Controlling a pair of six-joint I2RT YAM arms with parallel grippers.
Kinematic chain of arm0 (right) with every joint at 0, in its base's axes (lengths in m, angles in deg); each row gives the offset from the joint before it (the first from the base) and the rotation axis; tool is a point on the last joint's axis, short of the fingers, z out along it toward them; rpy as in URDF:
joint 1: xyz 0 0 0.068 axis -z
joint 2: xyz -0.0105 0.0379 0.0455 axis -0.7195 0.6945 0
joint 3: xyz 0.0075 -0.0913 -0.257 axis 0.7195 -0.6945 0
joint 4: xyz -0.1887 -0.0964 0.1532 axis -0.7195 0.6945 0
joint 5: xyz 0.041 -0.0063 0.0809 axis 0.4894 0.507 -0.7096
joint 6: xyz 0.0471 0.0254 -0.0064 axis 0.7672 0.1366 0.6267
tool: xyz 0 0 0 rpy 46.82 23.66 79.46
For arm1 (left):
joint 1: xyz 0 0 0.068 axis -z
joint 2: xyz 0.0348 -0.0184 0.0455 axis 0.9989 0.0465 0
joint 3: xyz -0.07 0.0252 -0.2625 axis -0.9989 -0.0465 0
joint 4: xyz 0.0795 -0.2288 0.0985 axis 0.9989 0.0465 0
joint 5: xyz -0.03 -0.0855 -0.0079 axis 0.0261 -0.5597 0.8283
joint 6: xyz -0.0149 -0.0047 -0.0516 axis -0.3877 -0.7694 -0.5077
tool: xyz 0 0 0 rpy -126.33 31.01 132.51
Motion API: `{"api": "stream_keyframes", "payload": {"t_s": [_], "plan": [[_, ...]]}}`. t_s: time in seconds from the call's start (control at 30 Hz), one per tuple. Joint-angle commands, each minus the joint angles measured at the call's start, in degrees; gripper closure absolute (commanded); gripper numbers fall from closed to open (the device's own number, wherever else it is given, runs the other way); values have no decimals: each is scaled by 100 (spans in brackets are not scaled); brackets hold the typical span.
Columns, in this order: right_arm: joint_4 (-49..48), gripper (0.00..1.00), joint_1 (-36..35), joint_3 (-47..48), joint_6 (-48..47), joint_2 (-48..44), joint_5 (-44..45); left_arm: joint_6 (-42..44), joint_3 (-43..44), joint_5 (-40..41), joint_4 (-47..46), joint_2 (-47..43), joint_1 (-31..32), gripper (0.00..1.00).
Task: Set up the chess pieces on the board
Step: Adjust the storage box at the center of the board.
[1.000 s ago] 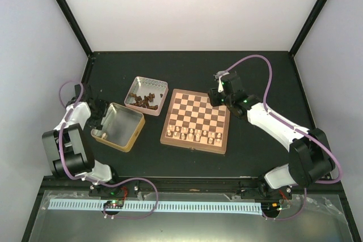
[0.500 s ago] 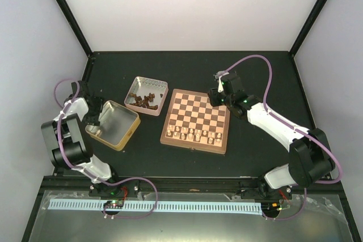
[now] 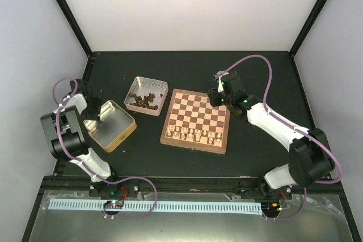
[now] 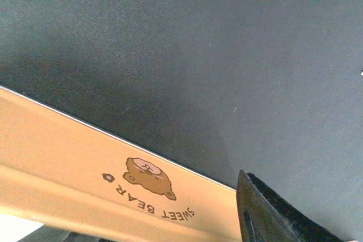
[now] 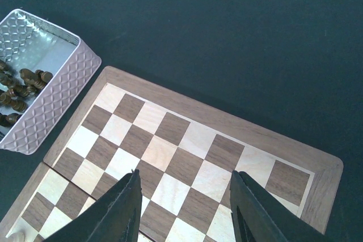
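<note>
The board (image 3: 195,118) lies mid-table, with cream chess pieces (image 3: 194,134) along its two near rows. The dark chess pieces (image 3: 143,100) lie loose in a silver tin (image 3: 160,85) to the board's left. My right gripper (image 3: 218,97) hangs open and empty over the board's far right squares; its wrist view shows the board (image 5: 170,151) between the open jaws (image 5: 184,173), and the dark pieces (image 5: 25,80). My left gripper (image 3: 92,111) is at the left wall of the gold tin (image 3: 110,126). One finger (image 4: 266,208) shows beside the tin's printed wall (image 4: 113,174).
The gold tin is empty and sits tilted near the table's left edge. The silver tin's patterned wall (image 5: 54,111) stands close to the board's far left corner. Black frame posts stand at the back corners.
My left gripper has swung back and left, and the gold tin has slid left and turned with it. The right arm, the board and the pieces have not moved.
</note>
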Motion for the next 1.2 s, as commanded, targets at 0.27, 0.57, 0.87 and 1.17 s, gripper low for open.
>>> {"api": "stream_keyframes", "payload": {"t_s": [0.27, 0.57, 0.87, 1.17], "plan": [[-151, 55, 40, 130, 9, 38, -57, 1161, -410, -770, 352, -292, 82, 58], [-204, 55, 41, 84, 39, 36, -65, 1464, -332, -1458, 308, -259, 636, 61], [-240, 55, 40, 1, 45, -14, -28, 1482, -6, -1790, 55, 154, 1484, 62], [-249, 55, 40, -11, 30, -39, -13, 1844, 527, -1605, 411, 387, 1816, 62]]}}
